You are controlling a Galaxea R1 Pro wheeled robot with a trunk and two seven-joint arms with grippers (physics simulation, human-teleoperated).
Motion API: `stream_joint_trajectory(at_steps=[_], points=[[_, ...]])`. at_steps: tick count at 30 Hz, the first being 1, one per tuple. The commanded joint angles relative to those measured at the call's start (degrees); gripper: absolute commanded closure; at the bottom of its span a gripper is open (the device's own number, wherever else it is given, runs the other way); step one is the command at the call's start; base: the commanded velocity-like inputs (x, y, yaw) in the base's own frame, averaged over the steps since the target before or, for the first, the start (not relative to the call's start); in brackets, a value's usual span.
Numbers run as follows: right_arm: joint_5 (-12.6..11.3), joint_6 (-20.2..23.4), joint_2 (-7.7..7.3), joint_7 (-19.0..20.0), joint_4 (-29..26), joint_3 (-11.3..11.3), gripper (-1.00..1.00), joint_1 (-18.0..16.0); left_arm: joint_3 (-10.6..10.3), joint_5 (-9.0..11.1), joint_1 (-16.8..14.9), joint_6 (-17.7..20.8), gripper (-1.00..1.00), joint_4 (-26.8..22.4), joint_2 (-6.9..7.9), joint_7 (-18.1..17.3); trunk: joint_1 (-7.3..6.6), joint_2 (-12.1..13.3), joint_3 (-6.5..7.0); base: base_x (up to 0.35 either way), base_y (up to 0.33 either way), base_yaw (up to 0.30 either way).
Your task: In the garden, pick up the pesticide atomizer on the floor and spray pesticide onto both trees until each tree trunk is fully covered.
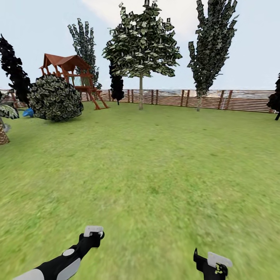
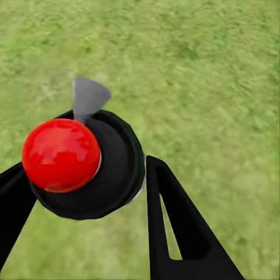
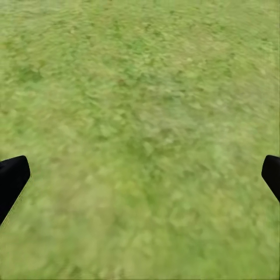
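From the head view the broad-leaved tree (image 1: 140,46) stands far off at twelve o'clock, trunk (image 1: 140,91) upright by the fence (image 1: 233,100); at the left wrist the left hand (image 2: 87,192) pinches the atomizer (image 2: 81,163); the right hand (image 3: 140,175) hangs spread over grass (image 3: 140,87).

A red-roofed wooden playhouse (image 1: 72,76) stands behind a round leafy bush (image 1: 55,97), left of the lawn.
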Motion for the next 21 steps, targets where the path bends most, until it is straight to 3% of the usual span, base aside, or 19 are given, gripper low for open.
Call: stream_joint_trajectory(at_steps=[1,21], points=[[-0.6,-0.3,-0.05,-0.3,-0.1,0.5,-1.00,-0.1,-0.5,0.5,-0.1,-0.3,1.00,-0.1,0.04,0.2,0.06,-0.1,-0.11,0.334,0.000,0.000],[-0.6,-0.3,0.01,-0.3,-0.1,0.6,-1.00,-0.1,-0.5,0.5,-0.1,-0.3,1.00,-0.1,0.02,0.2,0.06,-0.1,-0.11,0.334,0.000,0.000]])
